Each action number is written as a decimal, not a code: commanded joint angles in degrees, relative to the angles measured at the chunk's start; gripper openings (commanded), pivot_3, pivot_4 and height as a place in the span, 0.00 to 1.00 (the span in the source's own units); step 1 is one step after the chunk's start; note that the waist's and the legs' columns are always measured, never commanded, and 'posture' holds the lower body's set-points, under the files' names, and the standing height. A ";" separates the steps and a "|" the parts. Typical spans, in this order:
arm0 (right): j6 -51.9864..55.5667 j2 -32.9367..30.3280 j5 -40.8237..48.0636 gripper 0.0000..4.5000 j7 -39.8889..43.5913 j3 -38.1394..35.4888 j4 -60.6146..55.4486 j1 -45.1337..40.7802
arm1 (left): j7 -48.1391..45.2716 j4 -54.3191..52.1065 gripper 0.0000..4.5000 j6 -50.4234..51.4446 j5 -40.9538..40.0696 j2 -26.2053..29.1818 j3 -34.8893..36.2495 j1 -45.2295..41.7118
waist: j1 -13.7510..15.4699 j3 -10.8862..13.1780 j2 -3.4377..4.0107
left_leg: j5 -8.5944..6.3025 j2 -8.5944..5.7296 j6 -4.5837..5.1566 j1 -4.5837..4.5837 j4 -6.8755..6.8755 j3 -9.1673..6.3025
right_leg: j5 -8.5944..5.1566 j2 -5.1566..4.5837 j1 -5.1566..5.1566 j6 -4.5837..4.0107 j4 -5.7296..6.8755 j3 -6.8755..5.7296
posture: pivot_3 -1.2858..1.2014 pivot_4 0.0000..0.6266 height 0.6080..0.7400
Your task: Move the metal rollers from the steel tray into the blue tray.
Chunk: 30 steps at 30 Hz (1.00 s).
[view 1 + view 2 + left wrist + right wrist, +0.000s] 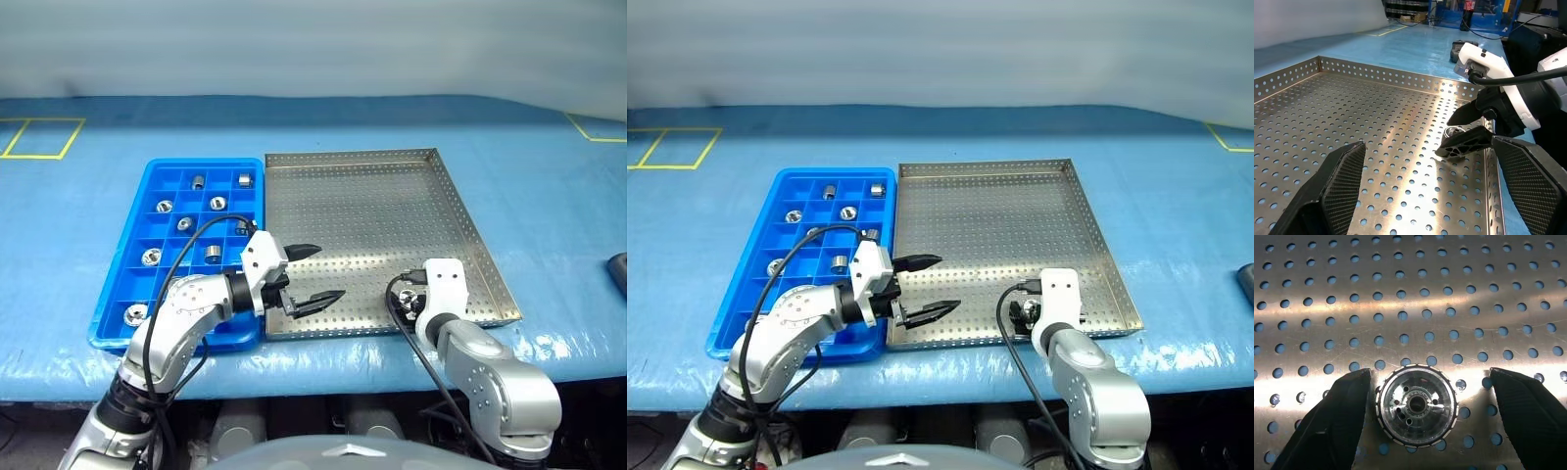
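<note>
The steel tray lies on the blue table with the blue tray against its left side. One metal roller stands on its flange near the middle of the steel tray's front rim. My right gripper points down over it, open, with a finger on each side. One finger is at the roller's rim and a gap remains at the other. Several rollers sit in the blue tray's compartments. My left gripper hangs open and holds nothing above the steel tray's front left part, pointing right.
A dark object lies at the table's right edge. Yellow tape lines mark the cloth at the far left and far right. A black cable loops from my right wrist over the tray's front rim.
</note>
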 commanded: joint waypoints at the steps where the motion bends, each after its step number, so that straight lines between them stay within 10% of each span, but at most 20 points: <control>1: 1.06 -0.20 0.38 0.64 0.34 0.33 -1.00 -1.51 | 0.50 -2.39 1.00 -0.46 -0.20 -0.26 0.37 0.32 | 0.12 0.00 0.00 | 0.00 0.00 0.00 0.00 0.00 0.00 | 0.00 0.01 0.00 0.00 0.00 0.00 | 0.54 0.24 1.00; 5: 3.24 -1.34 0.36 0.38 0.71 1.25 -1.55 -3.13 | 0.89 -3.12 1.00 -0.34 -0.36 -0.10 0.69 0.90 | 0.42 0.00 0.00 | 0.00 0.00 0.00 0.00 0.00 -0.01 | 0.00 0.01 0.00 0.00 0.00 0.00 | 0.54 0.24 1.00; 30: -22.28 -6.16 4.89 0.38 14.92 19.86 13.40 -26.22 | 15.38 -19.53 1.00 -10.08 3.40 -1.01 16.73 24.42 | 7.61 0.06 0.00 | 0.00 0.01 0.00 -0.04 -0.11 -0.13 | 0.08 0.01 -0.01 0.13 -0.08 -0.17 | 0.71 0.24 1.00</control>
